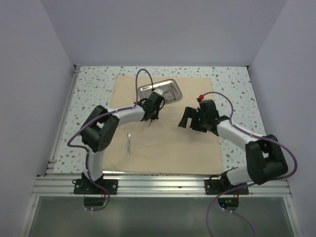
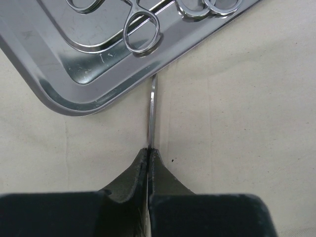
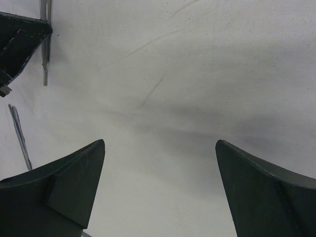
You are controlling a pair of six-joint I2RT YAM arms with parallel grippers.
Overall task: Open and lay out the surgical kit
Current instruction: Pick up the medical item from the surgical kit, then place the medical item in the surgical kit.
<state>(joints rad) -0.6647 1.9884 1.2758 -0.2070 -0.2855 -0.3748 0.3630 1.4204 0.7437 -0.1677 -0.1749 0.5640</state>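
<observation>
The cloth (image 1: 168, 143) lies spread flat on the speckled tabletop (image 1: 89, 84), with the tray (image 1: 170, 88) sitting on its far part and ring-handled tools (image 2: 142, 33) lying inside the tray. The left hand (image 2: 149, 152) is pinched fully closed on a thin steel tool (image 2: 152, 111), gripping it near its middle so that one end sticks out toward the tray rim, over the cloth just beside the tray. One other tool (image 1: 129, 144) lies on the cloth nearer the arm bases. The right hand (image 3: 159, 141) hangs over bare cloth with its fingers spread wide and nothing between them. The main risk is the grip itself: the fingers meet on a narrow, slick strip of metal, so a quick swing could let it pivot or slide out. Its far tip also sits close to the tray edge and could knock the tray if the hand moves forward. Setting it down carelessly could land it across the other tool, or drag and wrinkle the cloth.
</observation>
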